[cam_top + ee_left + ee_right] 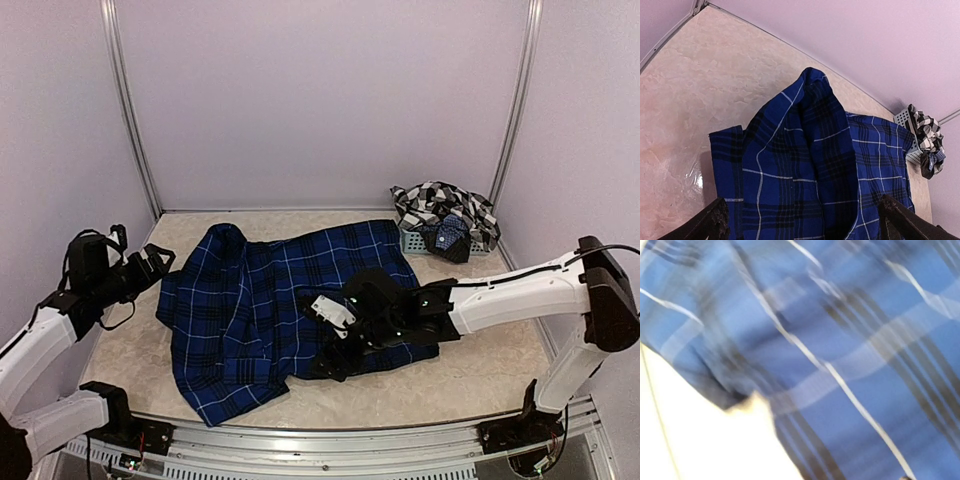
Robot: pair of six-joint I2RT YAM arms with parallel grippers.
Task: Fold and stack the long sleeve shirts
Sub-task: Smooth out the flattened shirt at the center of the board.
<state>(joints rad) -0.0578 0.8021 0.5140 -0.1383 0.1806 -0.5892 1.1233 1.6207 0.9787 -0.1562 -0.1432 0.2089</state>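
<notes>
The navy blue plaid shirt (270,310) lies spread across the middle of the marbled desk (480,365), its cloth rumpled, with one part pushed up into a soft peak toward the back left (812,95). The left pincer (150,265) hangs above the desk just off the shirt's left edge, apart from the cloth. In the left wrist view its two dark fingers (715,222) stand wide apart at the bottom corners of the picture, and nothing is held between them. The right arm reaches in from the right side, and the right pincer (335,345) sits low over the near middle of the shirt. The right wrist view is filled with blurred blue plaid and a strip of pale desk, and the fingers do not show there, so I cannot tell whether this pincer is open or closed, or whether it grips the cloth. At the back right corner the black-and-white checked shirt (440,205) lies bunched in a small mesh basket (412,241), spilling over its rim, right beside the blue shirt.
</notes>
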